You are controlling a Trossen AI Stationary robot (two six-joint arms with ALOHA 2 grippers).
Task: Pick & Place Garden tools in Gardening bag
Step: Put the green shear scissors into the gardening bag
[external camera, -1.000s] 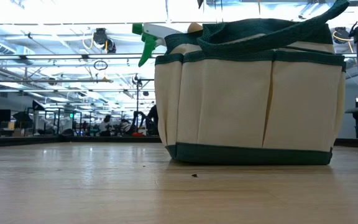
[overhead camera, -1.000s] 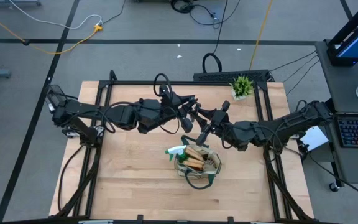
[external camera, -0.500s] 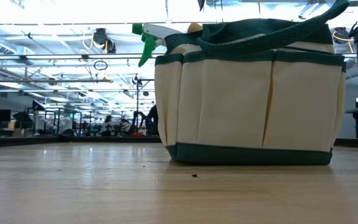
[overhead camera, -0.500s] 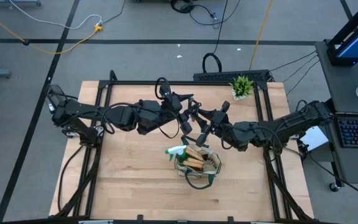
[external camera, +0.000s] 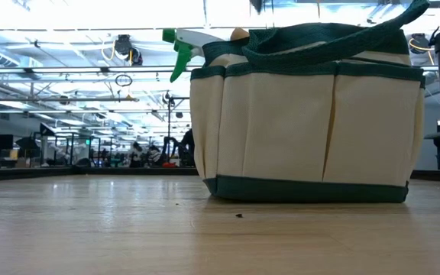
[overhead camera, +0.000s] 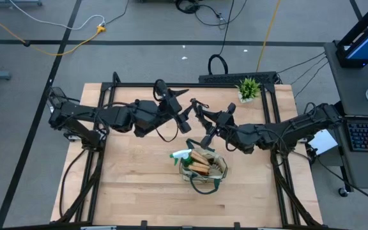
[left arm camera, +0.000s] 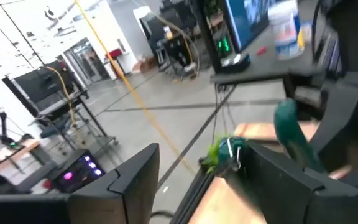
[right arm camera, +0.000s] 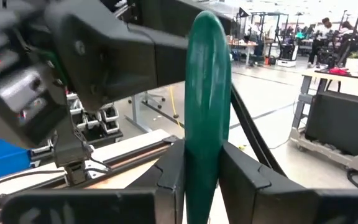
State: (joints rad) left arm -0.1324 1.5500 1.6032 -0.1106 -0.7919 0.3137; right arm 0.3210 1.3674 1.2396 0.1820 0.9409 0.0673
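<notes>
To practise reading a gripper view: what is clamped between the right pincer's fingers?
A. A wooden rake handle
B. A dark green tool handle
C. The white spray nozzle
B: the right wrist view shows the dark green tool handle pinched between the right pincer fingers.

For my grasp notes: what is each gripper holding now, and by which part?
The right gripper pinches a garden tool's dark green handle. The left gripper stands open, holding nothing.

Big open workshop, grey floor all around the wooden table (overhead camera: pixel 139 172)

Yellow cable (overhead camera: pixel 43 38) and black cables (overhead camera: pixel 203 9) trail across the floor, a desk with a keyboard (overhead camera: pixel 367 135) stands off to one side, bright ceiling lights (external camera: pixel 90 15) run overhead, and rows of workbenches (external camera: pixel 67 156) fill the far end.
</notes>
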